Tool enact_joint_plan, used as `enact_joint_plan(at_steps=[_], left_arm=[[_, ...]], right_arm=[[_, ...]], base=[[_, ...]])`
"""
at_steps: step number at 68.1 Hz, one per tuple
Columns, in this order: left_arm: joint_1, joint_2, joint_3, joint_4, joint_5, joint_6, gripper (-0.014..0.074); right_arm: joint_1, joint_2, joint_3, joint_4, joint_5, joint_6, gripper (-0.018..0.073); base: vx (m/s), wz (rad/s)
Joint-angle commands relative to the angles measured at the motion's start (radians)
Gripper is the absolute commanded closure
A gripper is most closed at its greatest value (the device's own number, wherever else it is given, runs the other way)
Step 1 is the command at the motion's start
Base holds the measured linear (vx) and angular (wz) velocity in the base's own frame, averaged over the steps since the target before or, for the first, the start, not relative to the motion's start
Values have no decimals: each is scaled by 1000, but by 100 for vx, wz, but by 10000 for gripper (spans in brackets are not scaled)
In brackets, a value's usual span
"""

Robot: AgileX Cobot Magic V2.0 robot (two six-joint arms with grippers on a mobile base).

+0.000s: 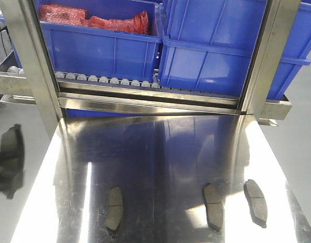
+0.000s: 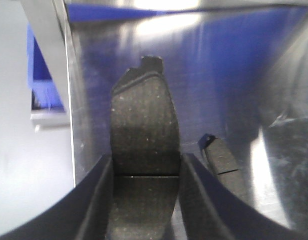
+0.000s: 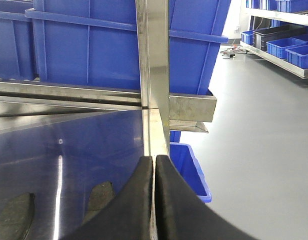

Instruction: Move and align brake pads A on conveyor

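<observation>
Left claw [image 2: 146,200] (wrist view) around brake pad [image 2: 143,145]

Both wrist views show smooth, matte black, curved tapering jaws.

Pretty standard workshop look here. The shiny steel tabletop [image 1: 160,152] mirrors the blue above it and catches bright streaks of light. Behind it sits a row of small steel rollers [image 1: 107,80] carrying big blue plastic bins [image 1: 211,55], one of them holding something red [image 1: 94,19]. Two upright steel posts [image 1: 31,55] frame the scene. Off to the side there's a smooth grey floor [image 3: 264,130], another blue bin [image 3: 190,170] down low, and shelving with more bins [image 3: 289,30] further back.
</observation>
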Motion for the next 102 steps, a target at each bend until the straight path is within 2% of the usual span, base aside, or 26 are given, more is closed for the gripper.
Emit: enact_joint_plan(at_steps=[1,24,38,60,102], left_arm=[[1,-114,39,14,-136,14,603],[1,-457,237,6,-161,36,603],[1,-561,306,7,-150,36,603],[1,-574,318,68,-156,36,602],[1,-574,318,67,-134,36,602]], right_arm=[[-4,-12,12,-8,-74,-2,571],[-4,-12,12,-8,-74,-2,571],[-4,-12,12,-8,-74,-2,571],[-4,-12,12,-8,-74,-2,571],[-4,-12,12,-8,-74,-2,571]], base=[[0,0],[0,0],[0,0],[0,0],[0,0]])
